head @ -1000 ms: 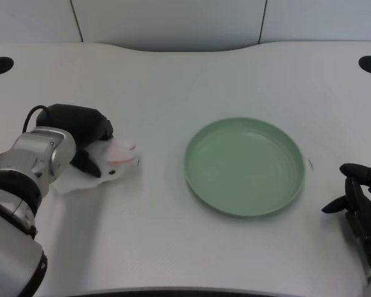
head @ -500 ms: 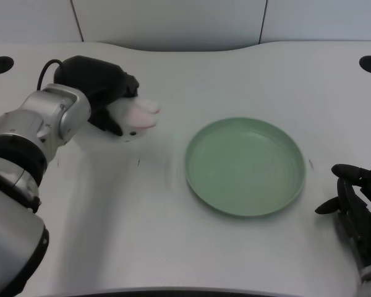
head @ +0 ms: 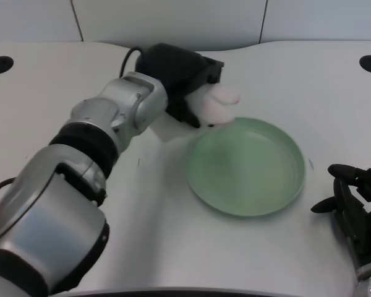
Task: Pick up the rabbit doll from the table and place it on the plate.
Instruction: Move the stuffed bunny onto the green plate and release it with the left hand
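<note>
I've got the left robot hand [head: 182, 77] wrapped around the rabbit doll [head: 216, 105], fingers closed on it, pink-white end sticking out toward the plate [head: 284, 185]. Doll is up off the tabletop [head: 142, 204], hanging at the plate's far-left rim, not over the middle yet. So I read this as the carry step: pick looks done, place isn't. Next move, imo: bring the arm further in toward the plate's centre, drop low, then spread the fingers so the doll settles inside the rim w/o rolling off. Can't tell how firm the hold is, since the fingers hide most of the body. Right robot hand [head: 352, 207] sits at the near-right edge, holding nothing.
</note>
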You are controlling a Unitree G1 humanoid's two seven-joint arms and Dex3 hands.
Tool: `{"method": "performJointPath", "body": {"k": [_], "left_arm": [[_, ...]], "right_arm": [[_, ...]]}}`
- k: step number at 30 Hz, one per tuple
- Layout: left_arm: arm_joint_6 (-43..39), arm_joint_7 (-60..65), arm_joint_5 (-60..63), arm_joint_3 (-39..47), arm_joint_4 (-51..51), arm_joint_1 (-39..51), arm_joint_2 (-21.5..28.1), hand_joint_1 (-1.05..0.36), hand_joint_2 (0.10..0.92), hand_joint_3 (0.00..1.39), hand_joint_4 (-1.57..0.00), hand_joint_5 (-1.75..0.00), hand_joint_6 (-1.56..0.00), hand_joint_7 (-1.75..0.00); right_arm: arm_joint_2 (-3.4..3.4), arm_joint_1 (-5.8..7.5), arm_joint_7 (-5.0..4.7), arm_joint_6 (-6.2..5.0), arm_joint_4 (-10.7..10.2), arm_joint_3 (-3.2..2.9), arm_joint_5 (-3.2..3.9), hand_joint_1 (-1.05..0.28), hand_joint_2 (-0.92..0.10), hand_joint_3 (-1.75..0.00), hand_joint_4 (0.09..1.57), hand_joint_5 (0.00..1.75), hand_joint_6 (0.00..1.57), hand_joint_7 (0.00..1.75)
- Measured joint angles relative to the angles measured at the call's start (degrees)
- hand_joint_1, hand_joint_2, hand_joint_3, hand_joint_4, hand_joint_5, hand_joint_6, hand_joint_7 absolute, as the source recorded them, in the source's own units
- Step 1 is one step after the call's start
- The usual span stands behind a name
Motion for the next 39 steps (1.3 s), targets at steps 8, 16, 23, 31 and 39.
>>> {"method": "performJointPath", "body": {"k": [8, 16, 23, 31, 39], "left_arm": [[1.73, -0.13, 0.17, -0.32, 1.48, -0.44, -6.78, -0.24, 0.888, 0.03, -0.77, -1.34, -0.66, -1.31], [1.98, -0.16, 0.19, -0.71, 2.40, -0.18, -9.79, -0.25, 0.892, 0.01, -0.81, -1.22, -0.71, -1.20], [1.49, -0.13, 0.56, -1.80, 2.66, 0.58, -10.10, -0.28, 0.894, 0.00, -0.73, -1.29, -0.65, -1.19], [2.63, -1.62, 0.17, -1.65, 3.40, 0.80, -10.13, -0.46, 0.860, 0.00, -0.60, -1.02, -0.60, -0.82], [1.74, -4.18, -0.18, -1.03, 3.64, 0.80, -9.74, -0.60, 0.839, 0.00, -0.47, -0.15, -0.42, -0.01]], "right_arm": [[0.76, 0.00, -0.53, -0.07, -0.09, 0.46, -0.01, -0.37, -0.92, -0.34, 0.99, 1.37, 0.85, 0.77], [1.00, 0.00, 1.67, -0.70, -0.09, 0.02, 0.44, -0.40, -0.92, -0.34, 1.04, 1.26, 0.87, 0.80], [1.15, 0.00, 2.97, -0.98, -0.07, -0.75, 1.21, -0.41, -0.92, -0.33, 1.01, 1.21, 0.84, 0.78], [1.15, 0.00, 3.08, -0.85, -0.02, -1.00, 1.71, -0.40, -0.92, -0.33, 1.01, 1.22, 0.86, 0.76], [1.15, 0.00, 3.28, -0.85, -0.02, -0.85, 1.84, -0.40, -0.92, -0.34, 1.01, 1.20, 0.86, 0.72]]}}
